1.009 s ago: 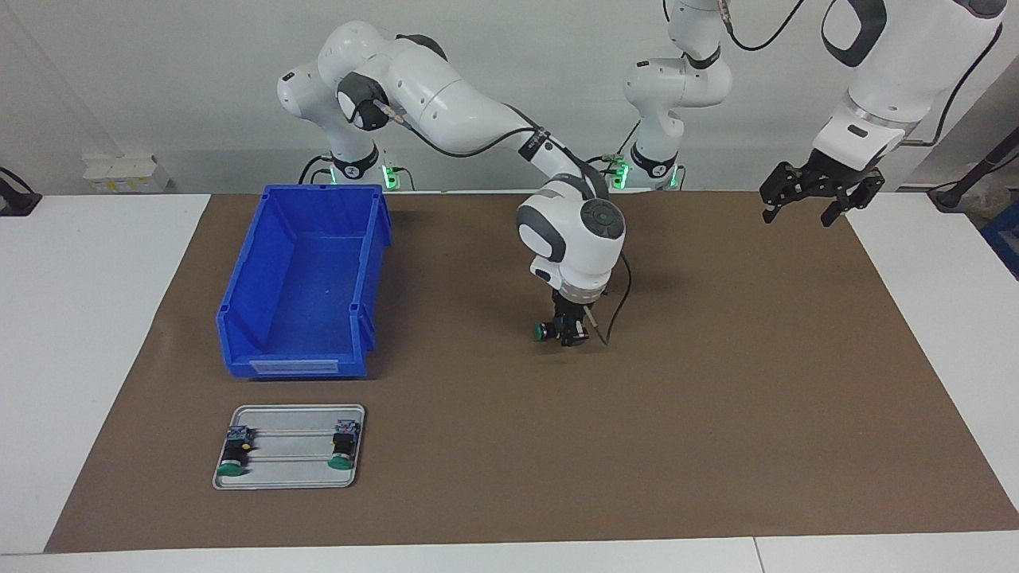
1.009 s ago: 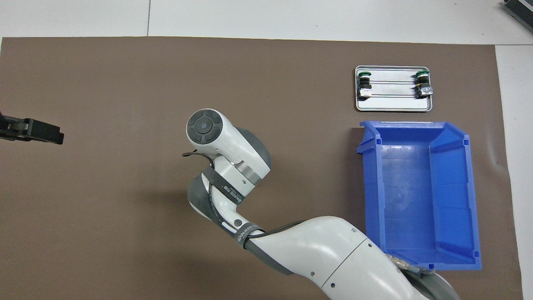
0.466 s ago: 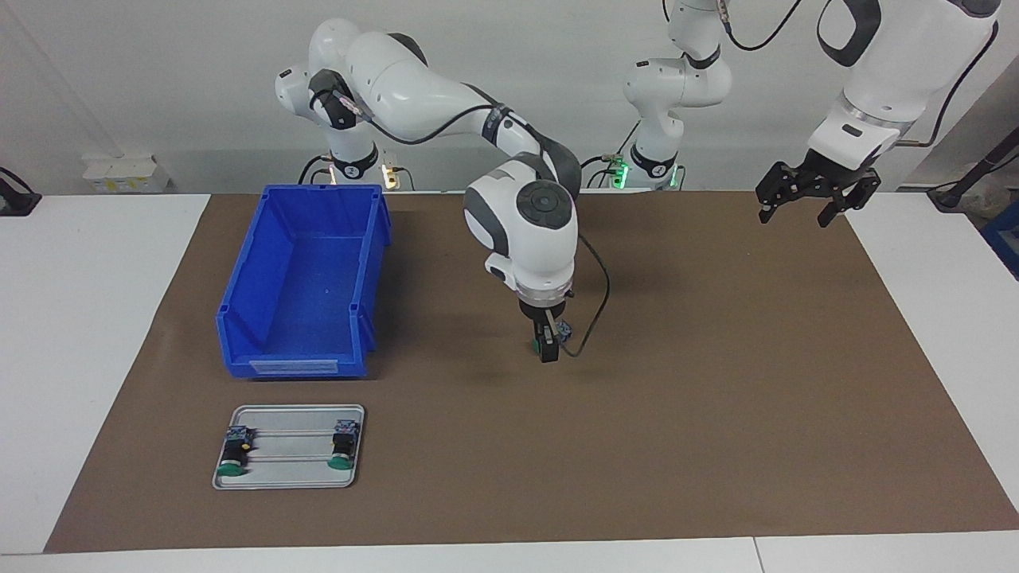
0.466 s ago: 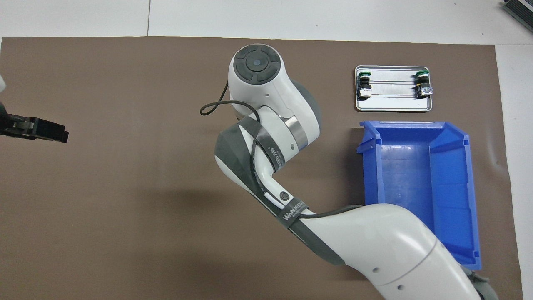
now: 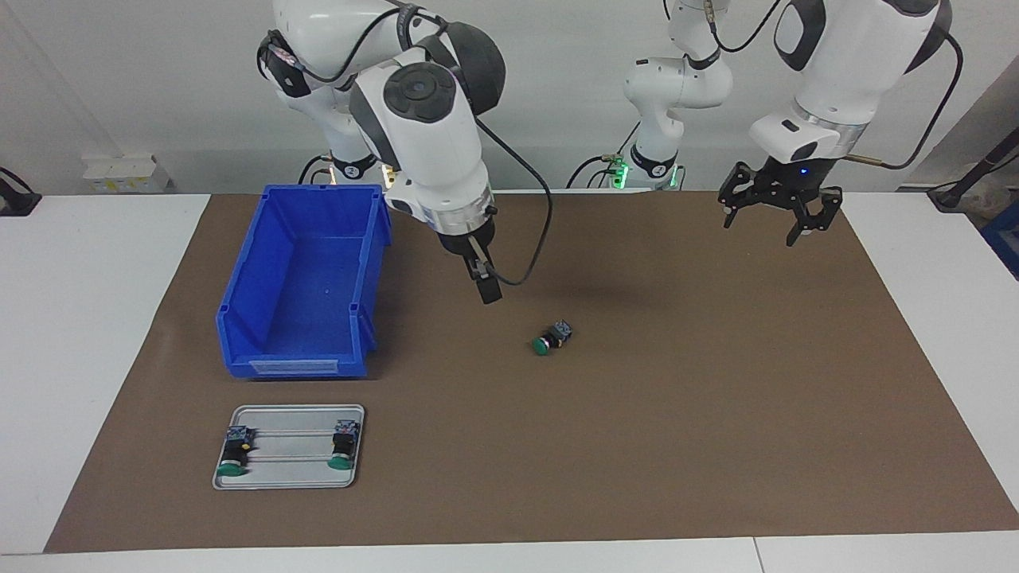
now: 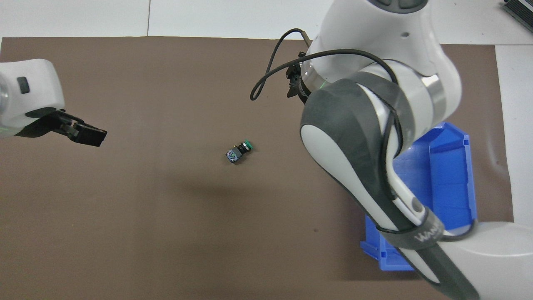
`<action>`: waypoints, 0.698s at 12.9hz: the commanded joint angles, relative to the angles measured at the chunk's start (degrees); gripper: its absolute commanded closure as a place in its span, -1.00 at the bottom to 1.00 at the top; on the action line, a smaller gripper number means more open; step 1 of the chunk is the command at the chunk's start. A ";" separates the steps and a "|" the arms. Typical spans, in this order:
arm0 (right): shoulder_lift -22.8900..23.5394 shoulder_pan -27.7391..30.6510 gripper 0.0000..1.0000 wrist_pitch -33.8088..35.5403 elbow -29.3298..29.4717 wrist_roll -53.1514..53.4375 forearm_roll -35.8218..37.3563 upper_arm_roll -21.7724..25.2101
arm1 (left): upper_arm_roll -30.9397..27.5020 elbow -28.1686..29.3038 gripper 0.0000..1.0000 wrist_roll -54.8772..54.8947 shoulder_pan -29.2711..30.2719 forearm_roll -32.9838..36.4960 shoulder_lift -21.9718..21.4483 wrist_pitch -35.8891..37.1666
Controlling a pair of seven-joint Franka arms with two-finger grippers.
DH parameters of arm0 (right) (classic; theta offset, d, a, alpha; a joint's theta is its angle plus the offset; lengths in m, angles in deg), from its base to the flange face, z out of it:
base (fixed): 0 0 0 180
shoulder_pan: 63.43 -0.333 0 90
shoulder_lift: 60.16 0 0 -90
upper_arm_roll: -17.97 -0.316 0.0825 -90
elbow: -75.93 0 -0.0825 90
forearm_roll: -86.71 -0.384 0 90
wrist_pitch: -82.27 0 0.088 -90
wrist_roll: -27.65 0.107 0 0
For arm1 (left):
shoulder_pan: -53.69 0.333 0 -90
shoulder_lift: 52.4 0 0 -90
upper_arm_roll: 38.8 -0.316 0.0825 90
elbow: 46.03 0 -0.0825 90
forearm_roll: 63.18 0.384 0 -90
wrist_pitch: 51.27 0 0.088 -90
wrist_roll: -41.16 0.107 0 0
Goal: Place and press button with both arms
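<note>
A button (image 5: 552, 337) with a green cap lies on its side near the middle of the brown mat, also seen from overhead (image 6: 239, 151); nothing touches it. My right gripper (image 5: 484, 285) hangs raised over the mat between the blue bin and the button, seen edge-on, open and holding nothing. In the overhead view it is mostly hidden under its own arm. My left gripper (image 5: 769, 224) hovers open and empty over the mat toward the left arm's end, and the overhead view shows it too (image 6: 85, 134).
A blue bin (image 5: 302, 278) stands toward the right arm's end. Farther from the robots than the bin, a metal tray (image 5: 290, 471) holds two more buttons (image 5: 233, 455) (image 5: 344, 449). The right arm covers the tray in the overhead view.
My right gripper let go of the button, rose and swung toward the bin; the button stays on the mat. The left gripper moved in toward the middle.
</note>
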 commanded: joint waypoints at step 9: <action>-16.27 15.49 -0.85 7.18 -15.39 -66.31 -1.50 1.12 | -0.37 8.06 -0.77 4.05 -14.92 0.31 12.12 -26.67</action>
